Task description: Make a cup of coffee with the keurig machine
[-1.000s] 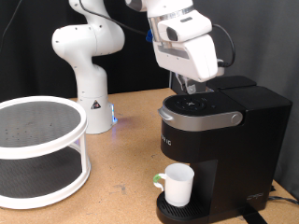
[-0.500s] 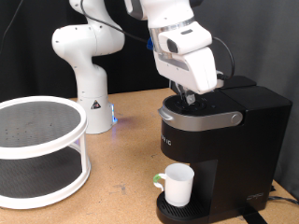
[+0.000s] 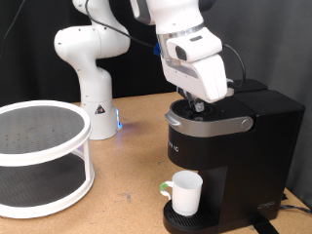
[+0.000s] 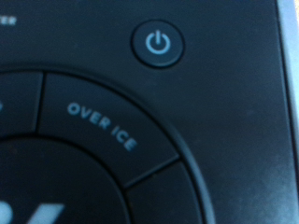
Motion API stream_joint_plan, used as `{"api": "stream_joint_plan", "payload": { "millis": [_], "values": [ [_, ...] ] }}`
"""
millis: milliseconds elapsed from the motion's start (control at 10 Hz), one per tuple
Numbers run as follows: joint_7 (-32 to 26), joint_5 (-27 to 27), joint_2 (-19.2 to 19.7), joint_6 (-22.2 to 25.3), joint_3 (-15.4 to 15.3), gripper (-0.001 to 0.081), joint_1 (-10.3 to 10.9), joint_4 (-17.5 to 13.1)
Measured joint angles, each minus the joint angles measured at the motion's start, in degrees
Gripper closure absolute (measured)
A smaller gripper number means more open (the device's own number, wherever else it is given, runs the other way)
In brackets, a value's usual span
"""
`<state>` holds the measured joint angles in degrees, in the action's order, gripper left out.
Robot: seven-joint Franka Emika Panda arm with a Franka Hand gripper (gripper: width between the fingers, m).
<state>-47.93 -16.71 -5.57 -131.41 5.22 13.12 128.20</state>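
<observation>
Hovering over the controls: the gripper point(image 3: 198, 100) hangs just above the lid of the keurig machine point(image 3: 226, 156), at the exterior view's right.

Whether its fingers are apart or together cannot be told. The wrist view shows a blue-ringed power button point(image 4: 157, 44) and an "OVER ICE" segment point(image 4: 103, 127) up close. The cup point(image 3: 185, 192) stands on the drip tray under the spout; a white two-tier rack point(image 3: 39, 156) sits well apart at left.
</observation>
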Motion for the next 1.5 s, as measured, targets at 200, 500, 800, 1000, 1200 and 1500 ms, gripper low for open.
{"api": "stream_joint_plan", "payload": {
  "millis": [200,500,800,1000,1200,1500],
  "values": [
    [0.0,0.0,0.0,0.0,0.0,0.0806,0.2,0.1],
    [0.0,0.0,0.0,0.0,0.0,0.0806,0.3,0.1],
    [0.1,-0.1,0.2,0.2,0.0,0.0806,0.3,0.0],
    [0.2,-0.5,0.7,1.7,0.2,0.0806,0.3,-0.8],
    [0.3,-1.5,1.8,5.4,0.6,0.0806,0.0,-2.7],
    [1.3,-2.3,4.2,11.0,0.9,0.0806,-0.6,-6.4]
  ]
}}
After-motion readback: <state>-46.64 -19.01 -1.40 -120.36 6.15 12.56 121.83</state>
